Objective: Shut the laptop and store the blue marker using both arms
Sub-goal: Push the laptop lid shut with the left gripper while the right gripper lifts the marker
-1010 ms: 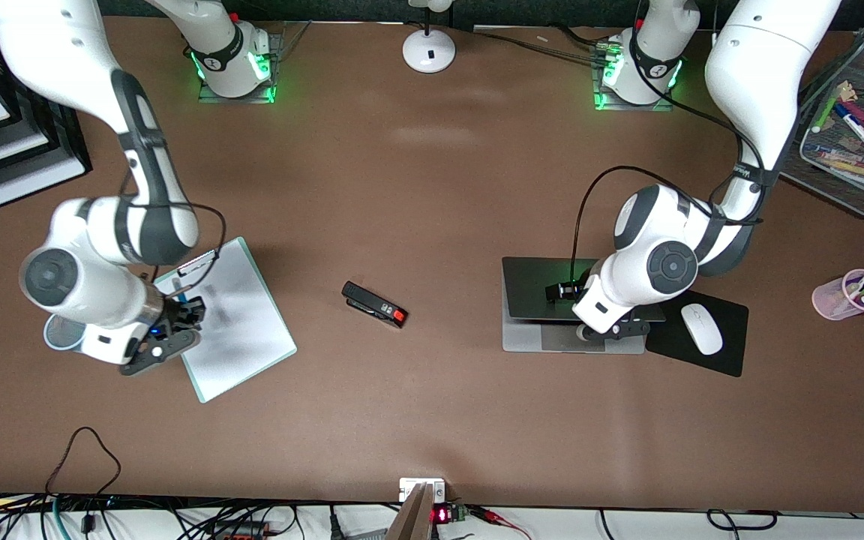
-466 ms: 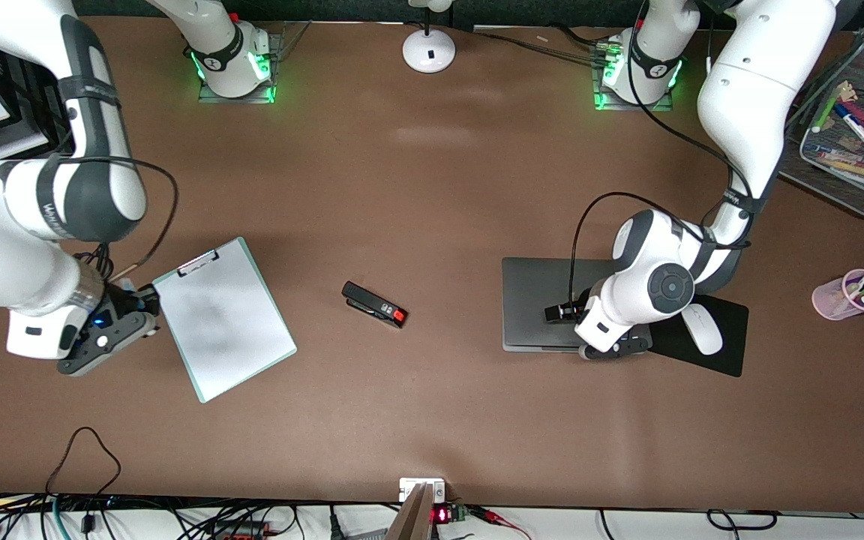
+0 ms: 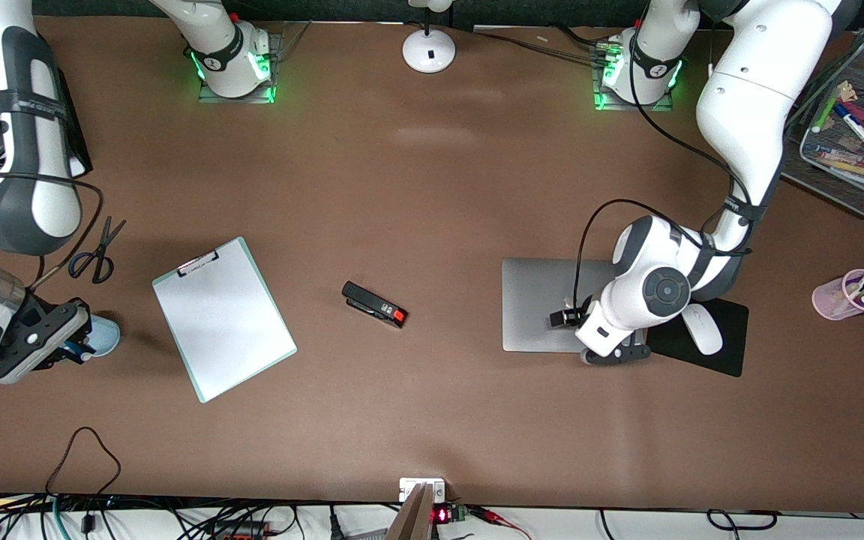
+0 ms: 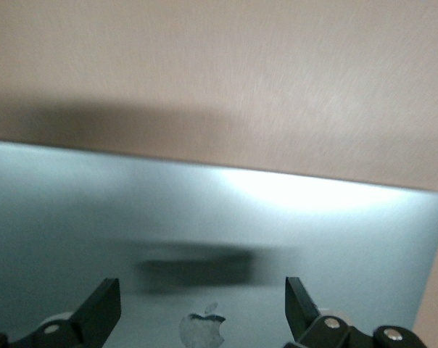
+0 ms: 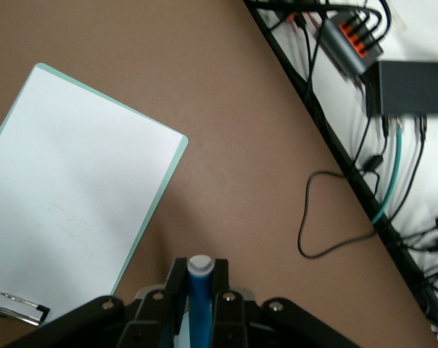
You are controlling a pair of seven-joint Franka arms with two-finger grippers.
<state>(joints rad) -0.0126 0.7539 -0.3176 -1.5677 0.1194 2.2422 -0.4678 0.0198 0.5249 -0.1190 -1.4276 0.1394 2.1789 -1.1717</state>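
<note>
Brown tabletop (image 3: pixel 432 187) is shared by both arms. Toward the left arm's end, the laptop (image 3: pixel 541 304) is seen lying flat with its lid down, beside a black mouse pad (image 3: pixel 717 352). The left gripper (image 4: pixel 203 319) is held low over the lid with its fingers spread apart. Toward the right arm's end, the blue marker (image 5: pixel 199 301) is clamped upright in the right gripper (image 5: pixel 199 290), above a pale blue cup (image 3: pixel 102 335) near the clipboard (image 3: pixel 222 319).

apple logo on laptop (image 4: pixel 204 239) lid, no readable text
</note>
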